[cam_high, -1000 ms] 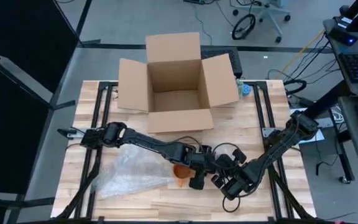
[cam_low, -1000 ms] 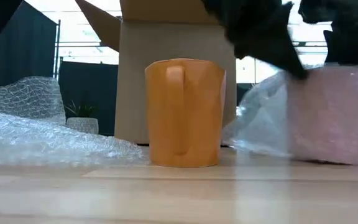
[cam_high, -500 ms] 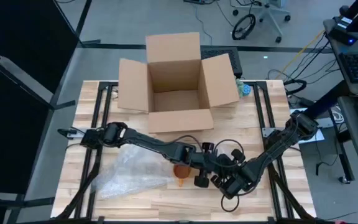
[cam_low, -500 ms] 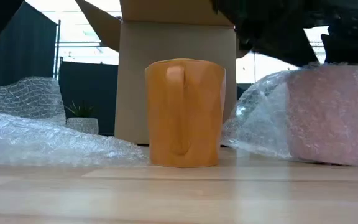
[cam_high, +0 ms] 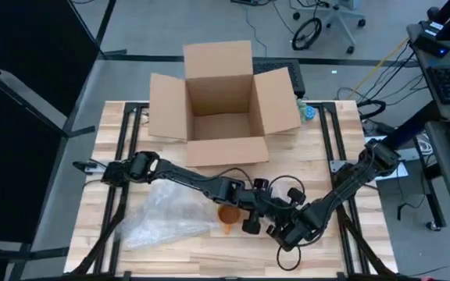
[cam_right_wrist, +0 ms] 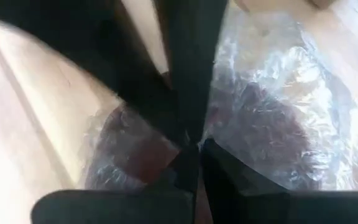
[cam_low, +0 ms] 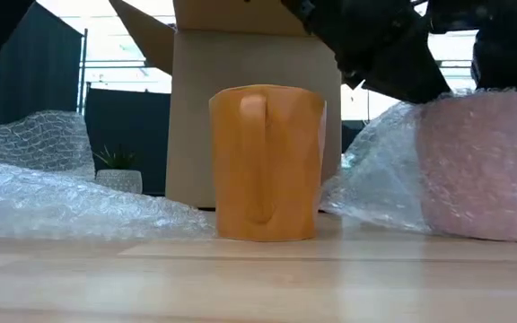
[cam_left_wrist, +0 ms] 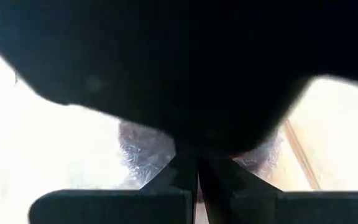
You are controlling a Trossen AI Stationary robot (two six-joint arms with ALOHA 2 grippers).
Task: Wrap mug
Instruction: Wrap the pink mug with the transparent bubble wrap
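A pink mug stands on the table inside a cover of clear bubble wrap. In the high view both arms hide it. My left gripper and my right gripper meet over its top, both shut on the wrap. An orange mug stands upright and bare just to the left of them, its handle toward the near edge. A loose sheet of bubble wrap lies flat on the table further left. My left gripper pinches the bubble wrap over the pink mug between its two shut fingers, coming slanting down from the table's left. The other arm covers most of the spot. My right gripper pinches the wrap on top of the pink mug between its fingers, slanting down from the right. The mug stands on the table and the wrap lies close around it.
An open cardboard box stands at the far middle of the table, its flaps spread. The orange mug stands close beside the left arm. Bare wood lies along the near edge. A small teal thing lies by the box's right flap.
My right gripper has gone a little toward the table's left, closing in on the left gripper over the pink mug. The wrap, loose and spread beside the mug before, now lies drawn closer around it. The orange mug has stayed put.
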